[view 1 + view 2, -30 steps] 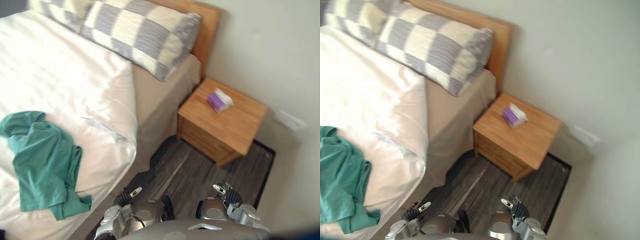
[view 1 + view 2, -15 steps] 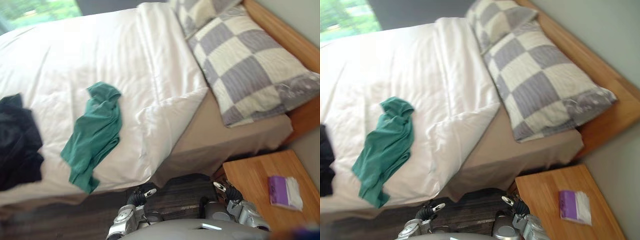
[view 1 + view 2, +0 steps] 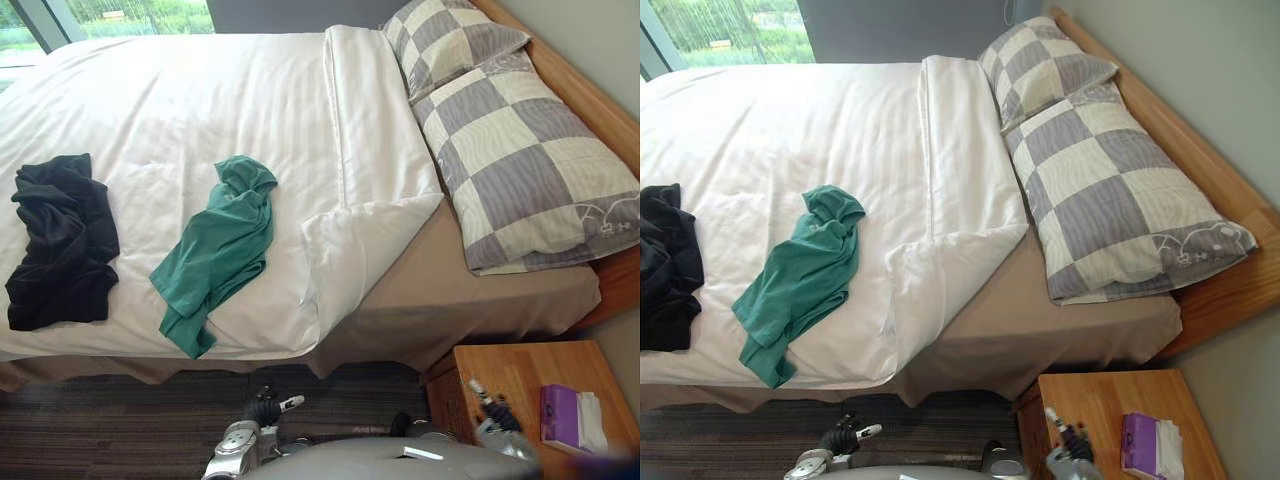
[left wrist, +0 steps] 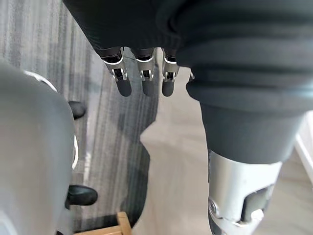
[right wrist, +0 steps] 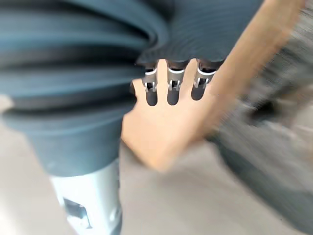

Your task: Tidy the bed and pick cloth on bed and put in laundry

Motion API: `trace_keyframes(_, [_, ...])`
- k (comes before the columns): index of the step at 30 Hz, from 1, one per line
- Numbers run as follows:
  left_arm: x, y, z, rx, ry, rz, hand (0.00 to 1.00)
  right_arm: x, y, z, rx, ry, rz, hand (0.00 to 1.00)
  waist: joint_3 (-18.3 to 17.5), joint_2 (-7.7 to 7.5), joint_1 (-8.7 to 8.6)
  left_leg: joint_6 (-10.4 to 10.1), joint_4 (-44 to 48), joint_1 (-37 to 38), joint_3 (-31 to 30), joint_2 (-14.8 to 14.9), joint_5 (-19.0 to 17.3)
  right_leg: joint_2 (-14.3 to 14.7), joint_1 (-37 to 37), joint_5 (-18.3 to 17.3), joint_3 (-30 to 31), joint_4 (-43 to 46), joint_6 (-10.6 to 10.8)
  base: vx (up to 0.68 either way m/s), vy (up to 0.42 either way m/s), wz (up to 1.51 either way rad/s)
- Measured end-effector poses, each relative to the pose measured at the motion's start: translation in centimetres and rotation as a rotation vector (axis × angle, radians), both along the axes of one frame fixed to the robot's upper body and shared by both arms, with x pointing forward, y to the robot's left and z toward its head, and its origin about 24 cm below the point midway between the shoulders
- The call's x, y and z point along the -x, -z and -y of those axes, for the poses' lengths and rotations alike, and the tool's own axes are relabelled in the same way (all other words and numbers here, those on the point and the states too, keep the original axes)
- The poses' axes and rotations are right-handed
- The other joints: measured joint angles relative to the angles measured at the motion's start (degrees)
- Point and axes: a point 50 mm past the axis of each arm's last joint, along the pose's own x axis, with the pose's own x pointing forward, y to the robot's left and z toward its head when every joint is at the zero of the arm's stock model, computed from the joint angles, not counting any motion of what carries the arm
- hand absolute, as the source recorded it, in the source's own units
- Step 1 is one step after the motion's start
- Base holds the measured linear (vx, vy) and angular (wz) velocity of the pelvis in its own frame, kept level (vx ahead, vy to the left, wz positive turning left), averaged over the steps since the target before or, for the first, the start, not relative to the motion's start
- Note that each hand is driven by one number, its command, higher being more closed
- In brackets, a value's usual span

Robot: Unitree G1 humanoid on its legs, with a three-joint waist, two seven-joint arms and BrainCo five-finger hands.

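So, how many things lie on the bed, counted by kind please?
Cloths: 2, a green cloth and a black cloth
Pillows: 2, a near pillow and a far pillow
Duvet: 1
Total: 5

The black cloth (image 3: 665, 265) is being cut off by the left edge of the right eye view, and the bed (image 3: 450, 290) is being cropped at its foot end. The nightstand (image 3: 520, 375) is being cut by the bottom edge. The far pillow (image 3: 450, 40) is being partly covered by the near pillow (image 3: 530, 170). In the right wrist view the nightstand is being blurred.
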Motion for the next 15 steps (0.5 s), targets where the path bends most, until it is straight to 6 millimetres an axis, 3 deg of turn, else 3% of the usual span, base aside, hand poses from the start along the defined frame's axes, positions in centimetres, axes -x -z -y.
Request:
trace_keyframes(2, [0.3, -0.2, -1.4, -0.035, 0.004, -0.021, 0.00, -3.3, -4.5, 3.3, 0.176, -0.008, 0.168, 0.00, 0.03, -0.66, 0.02, 0.16, -0.29, -0.48, -0.76, -0.25, 0.07, -0.30, -1.58, -0.32, 2.09, 2.61, 0.37, -0.08, 0.027, 0.11])
trace_keyframes(7, [2.6, -0.3, -3.8, -0.092, -0.001, -0.080, 0.00, -7.0, -12.3, 7.3, 0.436, -0.058, 0.402, 0.00, -0.22, -2.60, -0.51, 0.82, -0.37, -1.54, -1.95, 0.97, -0.21, 0.30, -2.98, -0.43, 9.06, 6.12, 0.55, 0.02, 0.035, 0.35])
trace_keyframes(11, [3.8, -0.1, -3.9, -0.081, -0.008, -0.108, 0.00, -11.6, -18.5, 7.2, 0.632, -0.258, 0.548, 0.00, -0.55, -3.03, -0.31, 0.47, -0.36, -2.25, -1.94, 1.09, 0.05, 0.21, -3.38, -0.87, 9.69, 6.28, 1.04, 0.06, -0.007, 0.10])
trace_keyframes(12, [3.9, -0.1, -3.9, -0.078, -0.008, -0.108, 0.00, -12.3, -19.2, 6.9, 0.651, -0.290, 0.562, 0.00, -0.53, -3.00, -0.18, 0.04, -0.37, -2.45, -1.94, 1.07, 0.43, 0.20, -3.50, -0.87, 9.81, 6.22, 1.04, 0.04, 0.009, 0.12])
trace_keyframes(15, [3.2, -0.2, -4.0, -0.075, -0.011, -0.094, 0.00, -15.8, -22.2, 4.6, 0.725, -0.462, 0.642, 0.00, -0.67, -3.20, 0.11, 0.58, -0.34, -3.36, -2.07, 0.65, 1.93, 0.08, -3.44, -0.91, 10.80, 5.18, 0.98, 0.06, 0.012, 0.15])
